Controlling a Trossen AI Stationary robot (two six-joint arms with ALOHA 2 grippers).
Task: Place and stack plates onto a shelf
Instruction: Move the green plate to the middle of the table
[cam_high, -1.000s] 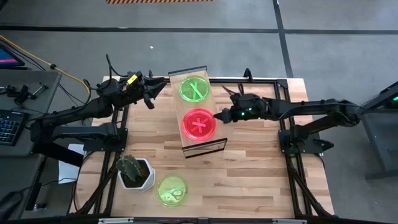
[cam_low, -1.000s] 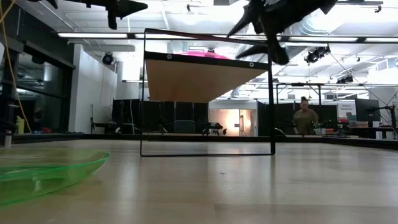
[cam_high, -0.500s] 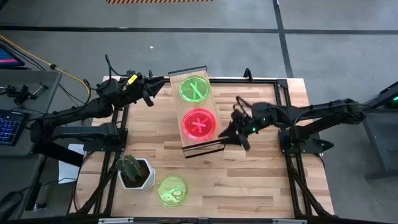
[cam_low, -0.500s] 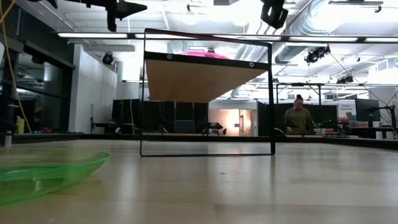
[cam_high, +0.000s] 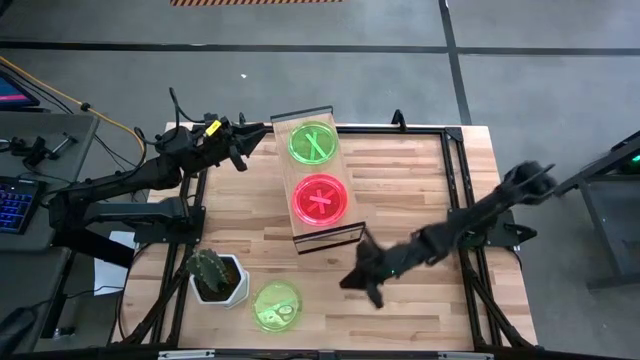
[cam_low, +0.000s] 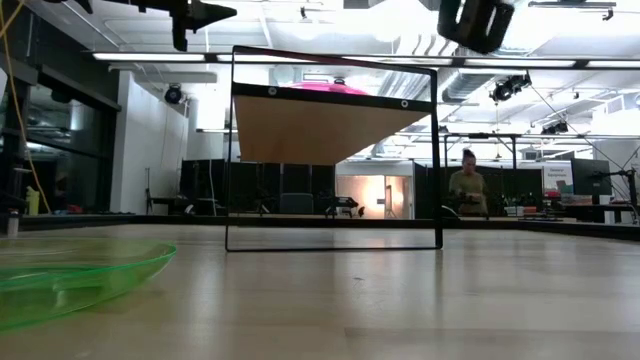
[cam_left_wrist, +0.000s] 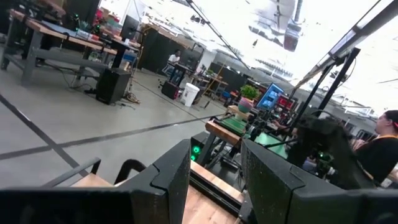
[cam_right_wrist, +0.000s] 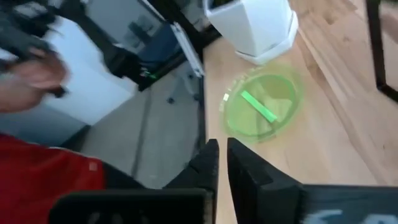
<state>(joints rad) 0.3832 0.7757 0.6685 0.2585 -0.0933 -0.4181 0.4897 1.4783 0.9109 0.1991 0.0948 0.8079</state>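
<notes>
While my right gripper (cam_high: 362, 282) moves well above the table's near half, between the shelf (cam_high: 318, 182) and the loose green plate (cam_high: 276, 305), its fingers (cam_right_wrist: 210, 163) are pressed nearly together on nothing. That green plate lies flat on the wood just beside the cactus pot (cam_high: 218, 276). Up on the shelf, a green plate (cam_high: 312, 143) sits at the far end and a pink plate (cam_high: 320, 199) next to it, nearer me. My left gripper (cam_high: 243, 143) waits at the table's far left corner, fingers (cam_left_wrist: 171, 180) spread and empty.
</notes>
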